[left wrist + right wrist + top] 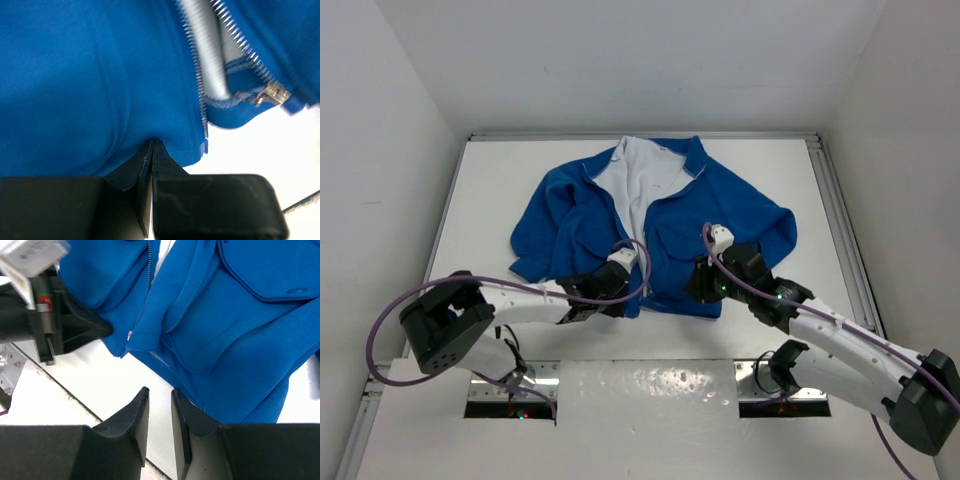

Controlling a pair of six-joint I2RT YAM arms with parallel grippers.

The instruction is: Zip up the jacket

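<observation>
The blue jacket lies flat on the white table, collar far, its front open and the white lining showing. My left gripper is shut on the bottom hem of the jacket's left panel, just left of the silver zipper teeth. The zipper slider sits at the foot of the other panel, apart from those teeth. My right gripper hangs over bare table at the right panel's bottom hem, its jaws slightly apart with nothing between them. The left gripper shows in the right wrist view.
A metal rail runs along the table's right side. Walls stand close on the left, right and back. A shiny plate lies between the arm bases at the near edge.
</observation>
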